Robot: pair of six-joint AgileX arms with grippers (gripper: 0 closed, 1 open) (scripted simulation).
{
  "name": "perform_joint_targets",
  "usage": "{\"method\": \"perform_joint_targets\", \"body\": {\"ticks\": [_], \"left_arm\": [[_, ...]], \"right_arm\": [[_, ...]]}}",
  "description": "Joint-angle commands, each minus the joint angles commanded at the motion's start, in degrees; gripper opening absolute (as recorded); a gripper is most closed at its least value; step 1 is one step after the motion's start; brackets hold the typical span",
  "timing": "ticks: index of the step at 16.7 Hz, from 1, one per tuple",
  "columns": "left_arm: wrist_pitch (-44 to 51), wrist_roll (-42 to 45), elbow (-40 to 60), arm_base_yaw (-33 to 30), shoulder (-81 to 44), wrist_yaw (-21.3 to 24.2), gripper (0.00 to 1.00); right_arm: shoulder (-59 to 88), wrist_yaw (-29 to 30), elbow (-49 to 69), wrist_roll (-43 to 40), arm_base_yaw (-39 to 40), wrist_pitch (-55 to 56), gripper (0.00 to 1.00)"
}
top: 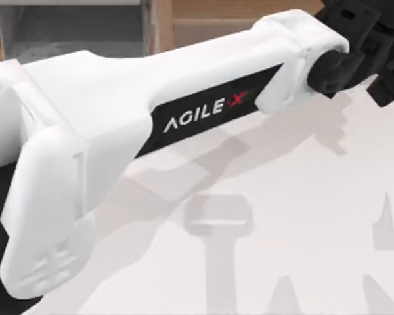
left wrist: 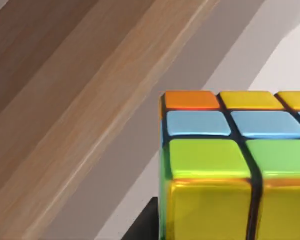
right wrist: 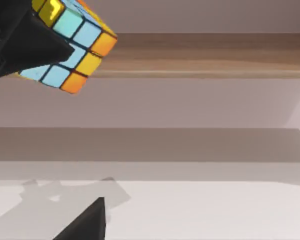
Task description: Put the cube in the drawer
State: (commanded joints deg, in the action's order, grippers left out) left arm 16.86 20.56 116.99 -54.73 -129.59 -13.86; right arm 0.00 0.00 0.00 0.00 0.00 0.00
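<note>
The cube (right wrist: pixel 72 42), with yellow, green, light-blue and orange tiles and dark seams, hangs in the air in my left gripper (right wrist: pixel 25 45), which is shut on it. The left wrist view shows the cube (left wrist: pixel 230 165) close up beside a light-wood board (left wrist: pixel 105 105) with a grey face along it. In the top view my left arm stretches from the left to the back right, where the black left gripper (top: pixel 364 39) hides the cube. The drawer (top: pixel 72 29) shows grey inner walls at the back left. I cannot tell whether the cube is over it.
A light-wood rail (right wrist: pixel 200 55) with grey and brown bands below it runs across the back of the white table (right wrist: pixel 215 210). More wood (top: pixel 236 16) lies along the back edge in the top view. A dark part of my right gripper (right wrist: pixel 85 222) sits low over the table.
</note>
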Motion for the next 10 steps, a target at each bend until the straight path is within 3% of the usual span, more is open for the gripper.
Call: {"method": "perform_joint_targets", "body": {"ticks": [5,10], "left_arm": [[22.19,2.50,5.35,4.29,1.98,6.13,0.00],[44.04,3.21,11.85,16.29,3.29,9.85,0.00]], "right_arm": [[0.00,0.00,0.00,0.00,0.00,0.00,1.00],[0.00,0.00,0.00,0.00,0.00,0.00,1.00]]}}
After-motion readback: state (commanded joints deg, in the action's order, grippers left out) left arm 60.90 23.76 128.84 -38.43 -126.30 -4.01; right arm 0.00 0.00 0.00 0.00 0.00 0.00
